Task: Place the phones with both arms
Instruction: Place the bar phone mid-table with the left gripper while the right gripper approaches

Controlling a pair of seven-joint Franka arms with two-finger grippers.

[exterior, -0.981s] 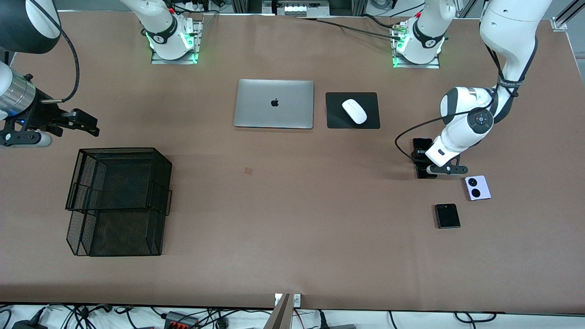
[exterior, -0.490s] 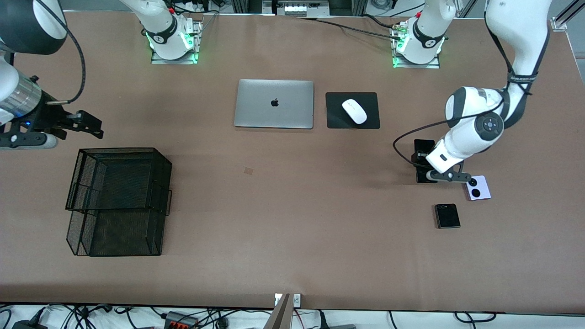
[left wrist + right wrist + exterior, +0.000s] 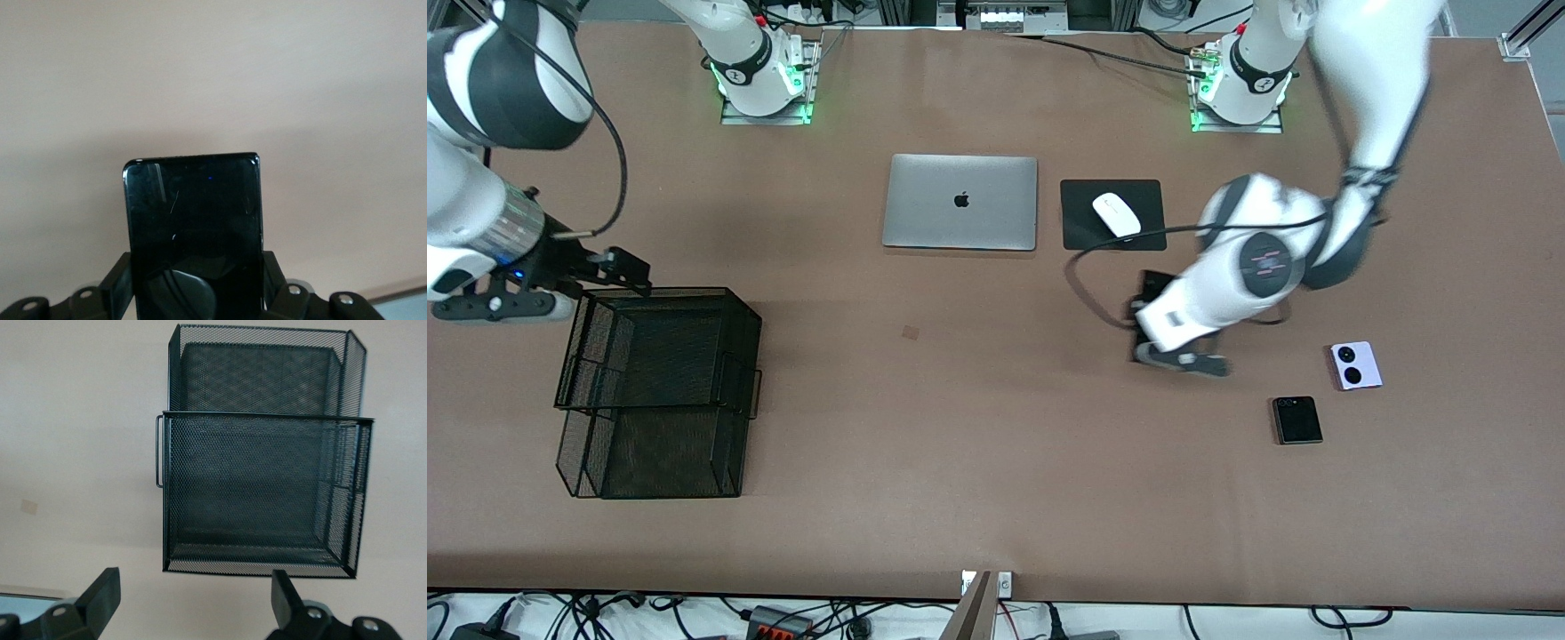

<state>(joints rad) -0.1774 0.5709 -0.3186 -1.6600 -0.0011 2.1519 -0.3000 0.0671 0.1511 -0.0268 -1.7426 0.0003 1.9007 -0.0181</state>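
Two flip phones, black (image 3: 1296,420) and lavender (image 3: 1356,364), lie on the bench (image 3: 996,444) near the left gripper (image 3: 1169,342), which clamps the slab phone (image 3: 193,230); right gripper (image 3: 193,593), spread wide, hangs above the mesh tray (image 3: 260,453).

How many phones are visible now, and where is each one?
3. The long black phone is in the left gripper; the lavender-white flip phone and black flip phone lie on the table.

long black slab (image 3: 1152,289) mostly hidden (left arm covers it)
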